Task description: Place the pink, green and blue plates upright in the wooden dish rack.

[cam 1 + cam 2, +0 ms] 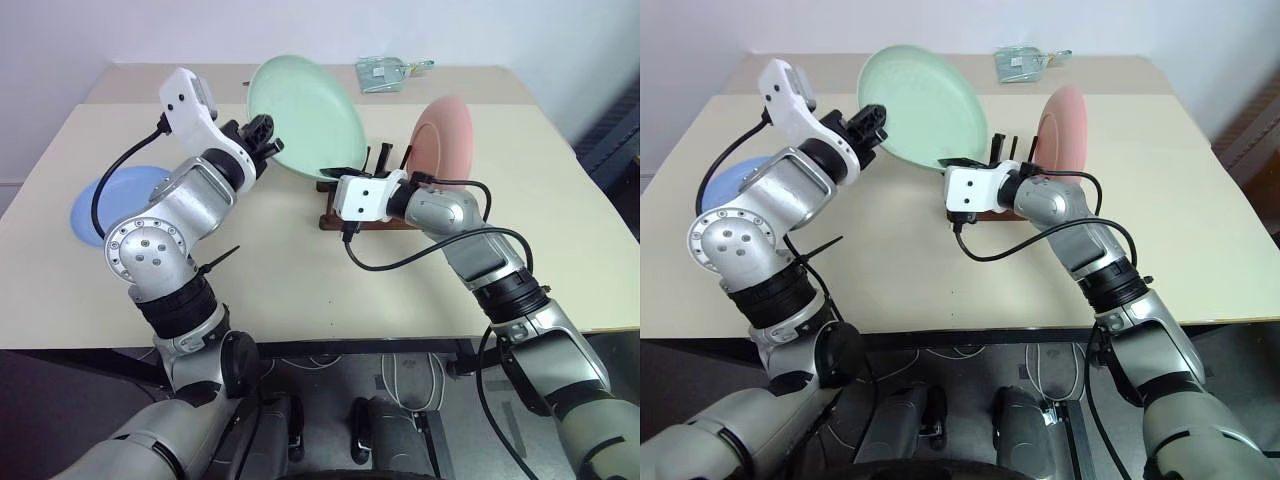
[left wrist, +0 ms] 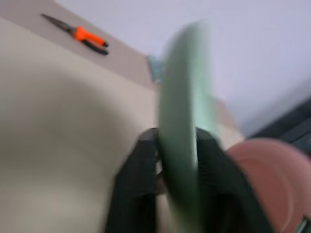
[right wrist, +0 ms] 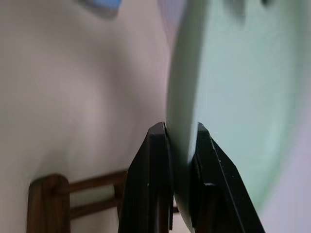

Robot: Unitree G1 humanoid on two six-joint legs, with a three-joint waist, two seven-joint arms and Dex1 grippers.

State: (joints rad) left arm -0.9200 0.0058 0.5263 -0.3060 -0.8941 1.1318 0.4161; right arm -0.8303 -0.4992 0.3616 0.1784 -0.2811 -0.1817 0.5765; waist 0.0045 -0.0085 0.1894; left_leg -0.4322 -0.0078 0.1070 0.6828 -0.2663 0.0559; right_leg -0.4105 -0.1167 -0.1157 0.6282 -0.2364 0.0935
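- I take this for a lab or test room, not a home kitchen.
- 2 plain beige tables (image 1: 300, 290) are pushed together against a bare white wall (image 1: 300, 25).
- Orange-handled pliers (image 2: 80, 35) lie on the far table.
- Loose cables (image 1: 330, 358) lie on the grey floor (image 1: 330, 380) under the table edge.
- Nothing around me looks domestic apart from the dishes, the dish rack and the dustpan and brush.

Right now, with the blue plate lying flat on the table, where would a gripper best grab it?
By the rim of the blue plate, coming in low from the near side: it lies flat, so only its thin raised edge gives two fingers something to pinch.
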